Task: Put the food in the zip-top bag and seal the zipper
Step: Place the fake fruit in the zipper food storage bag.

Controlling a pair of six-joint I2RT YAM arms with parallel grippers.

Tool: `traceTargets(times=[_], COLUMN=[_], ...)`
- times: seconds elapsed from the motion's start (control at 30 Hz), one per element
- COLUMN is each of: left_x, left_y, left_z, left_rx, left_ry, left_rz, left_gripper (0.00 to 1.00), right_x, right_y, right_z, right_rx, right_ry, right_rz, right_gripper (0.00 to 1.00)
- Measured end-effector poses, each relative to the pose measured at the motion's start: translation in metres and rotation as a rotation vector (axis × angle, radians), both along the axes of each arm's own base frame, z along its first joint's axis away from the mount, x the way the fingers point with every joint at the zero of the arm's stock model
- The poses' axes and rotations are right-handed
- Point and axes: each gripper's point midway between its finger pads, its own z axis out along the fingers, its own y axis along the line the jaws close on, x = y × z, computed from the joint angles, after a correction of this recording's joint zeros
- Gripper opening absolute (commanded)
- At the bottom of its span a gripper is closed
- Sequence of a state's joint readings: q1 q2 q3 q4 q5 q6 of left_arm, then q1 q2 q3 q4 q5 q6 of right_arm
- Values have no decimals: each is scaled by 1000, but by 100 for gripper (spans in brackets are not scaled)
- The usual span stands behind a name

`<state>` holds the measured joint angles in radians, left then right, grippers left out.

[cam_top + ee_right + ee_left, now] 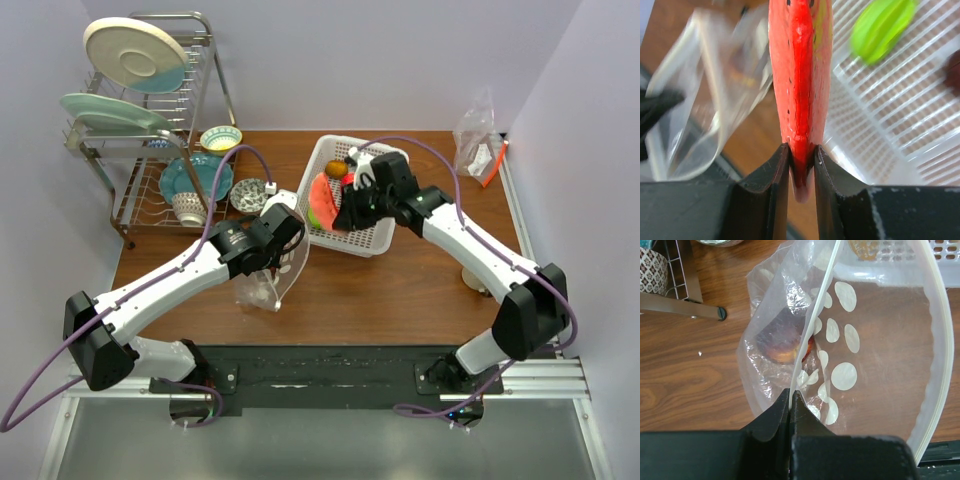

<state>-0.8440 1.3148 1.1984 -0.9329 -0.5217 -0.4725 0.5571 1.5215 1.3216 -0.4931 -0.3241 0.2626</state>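
Observation:
The clear zip-top bag (pixel 268 282) stands on the table before the white basket (pixel 385 240). My left gripper (pixel 791 392) is shut on its pale zipper strip (pixel 817 305) and holds the mouth open. One reddish-purple piece of food (pixel 782 337) lies inside the bag (pixel 880 340). My right gripper (pixel 802 147) is shut on a red slice with a green rind (pixel 800 75), over the basket's left edge (pixel 320 200). A green fruit (pixel 882 27) and a small orange (pixel 336 169) lie in the basket. The bag's open mouth (pixel 700 100) is left of the slice.
A metal dish rack (pixel 150 150) with plates and bowls stands at the back left; its leg (pixel 685 305) and a patterned cup (pixel 652 270) are near the bag. Another clear bag with a red-orange strip (pixel 478 140) sits at the back right. A tan object (pixel 475 280) lies under the right arm.

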Motion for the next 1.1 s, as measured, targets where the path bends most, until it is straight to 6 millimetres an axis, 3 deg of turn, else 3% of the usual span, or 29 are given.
traceTargets(times=[0.1, 0.23, 0.4, 0.57, 0.8, 1.1], left_x=[0, 0, 1, 5, 7, 11], left_y=[-2, -3, -5, -10, -16, -27], left_z=[0, 0, -2, -5, -11, 1], left_rx=[-11, -17, -16, -23, -27, -102], left_ry=[1, 2, 4, 2, 15, -19], left_rz=[2, -1, -2, -4, -11, -27], left_gripper=[0, 0, 0, 0, 0, 0], right_x=[-35, -70, -98, -122, -136, -118], right_y=[4, 5, 0, 3, 14, 39], right_z=[-6, 6, 20, 9, 12, -4], right_rx=[11, 58, 127, 168, 250, 322], right_ry=[55, 72, 79, 178, 261, 435], right_rz=[58, 115, 163, 209, 235, 133], right_gripper=[14, 15, 15, 15, 14, 20])
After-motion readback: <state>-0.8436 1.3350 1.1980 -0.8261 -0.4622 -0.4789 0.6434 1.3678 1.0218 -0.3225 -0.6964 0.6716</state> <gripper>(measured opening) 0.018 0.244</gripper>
